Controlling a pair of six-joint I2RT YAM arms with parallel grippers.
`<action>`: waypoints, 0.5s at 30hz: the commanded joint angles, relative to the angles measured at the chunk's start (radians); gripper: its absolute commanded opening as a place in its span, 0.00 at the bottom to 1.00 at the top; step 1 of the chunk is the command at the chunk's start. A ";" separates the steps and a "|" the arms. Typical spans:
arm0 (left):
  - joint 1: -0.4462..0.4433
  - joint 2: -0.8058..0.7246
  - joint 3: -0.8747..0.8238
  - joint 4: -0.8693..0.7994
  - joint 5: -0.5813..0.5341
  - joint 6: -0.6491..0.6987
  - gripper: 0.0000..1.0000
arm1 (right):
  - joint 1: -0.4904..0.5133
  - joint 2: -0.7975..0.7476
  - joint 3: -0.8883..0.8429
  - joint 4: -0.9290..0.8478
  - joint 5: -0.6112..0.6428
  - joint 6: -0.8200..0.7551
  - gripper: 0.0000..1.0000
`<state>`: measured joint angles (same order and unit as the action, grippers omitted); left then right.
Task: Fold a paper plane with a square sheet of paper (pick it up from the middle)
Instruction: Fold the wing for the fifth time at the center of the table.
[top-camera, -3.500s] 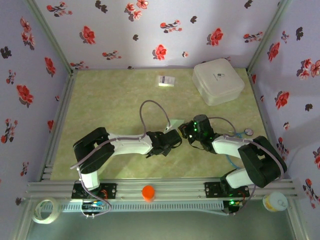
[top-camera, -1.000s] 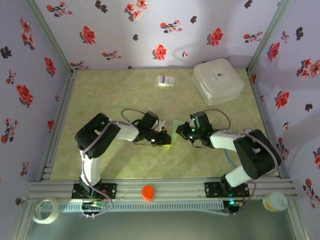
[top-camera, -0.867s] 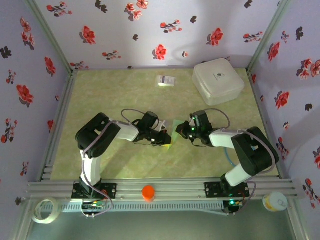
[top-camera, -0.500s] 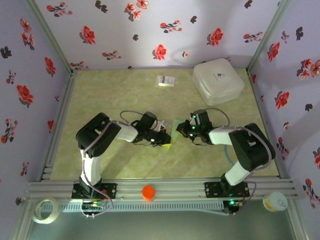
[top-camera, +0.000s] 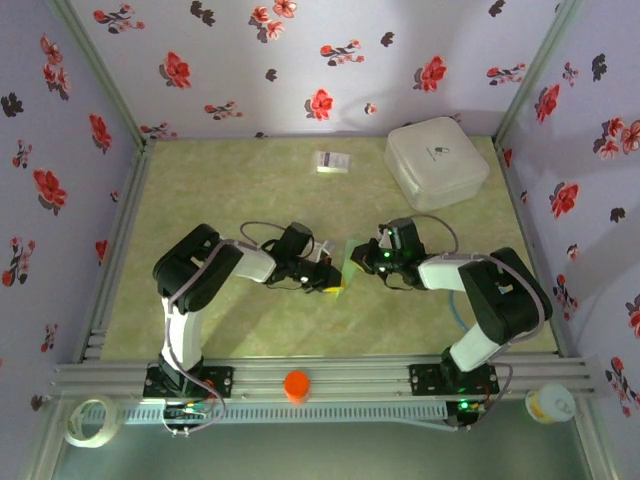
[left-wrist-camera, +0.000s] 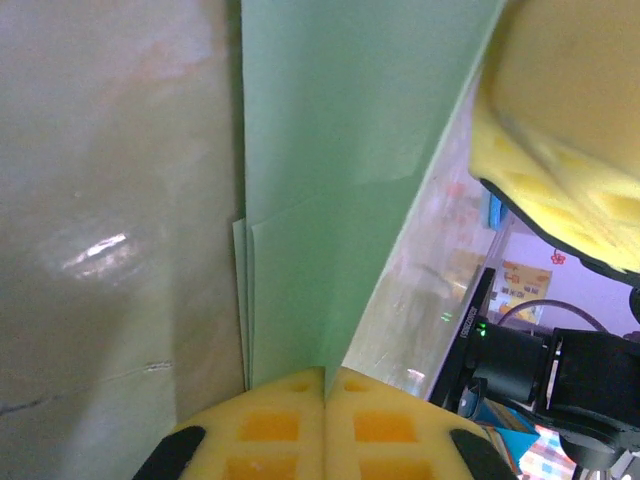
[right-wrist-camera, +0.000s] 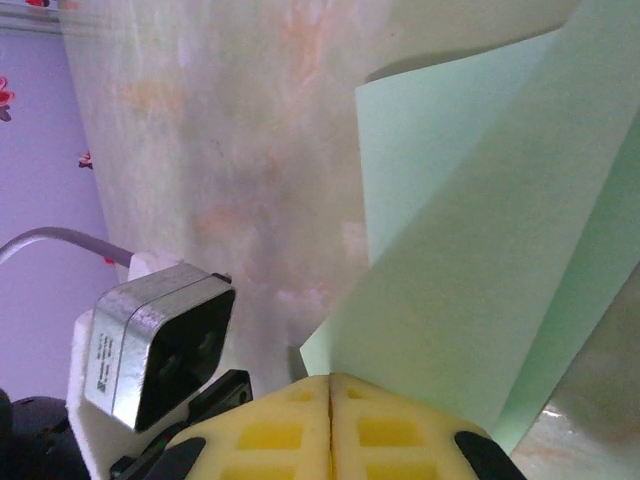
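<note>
Since left gripper (left-wrist-camera: 324, 372) and right gripper (right-wrist-camera: 330, 378) each clamp the square sheet of paper (left-wrist-camera: 340, 150), line up edges before creasing.

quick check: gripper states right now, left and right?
Left gripper: closed, pinching the folded green paper.
Right gripper: closed, pinching the same paper on another edge.

Mid-table blocked: left gripper (top-camera: 332, 280) and right gripper (top-camera: 364, 258) meet tip to tip at the folded pale green paper sheet (top-camera: 347, 252), with no gap to pass between them. Far right corner is taken by white rounded plastic box (top-camera: 437, 163). Small white printed card (top-camera: 330, 161) lies flat near the far edge. Far left part of green marbled table (top-camera: 200, 190) is open, as is the strip between the grippers and the box
</note>
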<state>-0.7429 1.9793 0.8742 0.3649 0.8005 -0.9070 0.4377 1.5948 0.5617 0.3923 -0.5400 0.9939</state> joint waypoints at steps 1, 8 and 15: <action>0.017 0.049 0.009 -0.059 -0.032 0.017 0.00 | 0.007 -0.006 -0.011 -0.011 -0.024 -0.028 0.09; 0.023 0.055 0.011 -0.071 -0.031 0.013 0.00 | 0.007 0.058 0.021 -0.005 -0.003 -0.032 0.08; 0.027 0.055 0.003 -0.078 -0.031 0.016 0.00 | 0.000 0.086 0.029 -0.006 0.026 -0.031 0.07</action>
<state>-0.7341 1.9888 0.8818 0.3580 0.8268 -0.9070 0.4393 1.6661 0.5697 0.3923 -0.5419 0.9863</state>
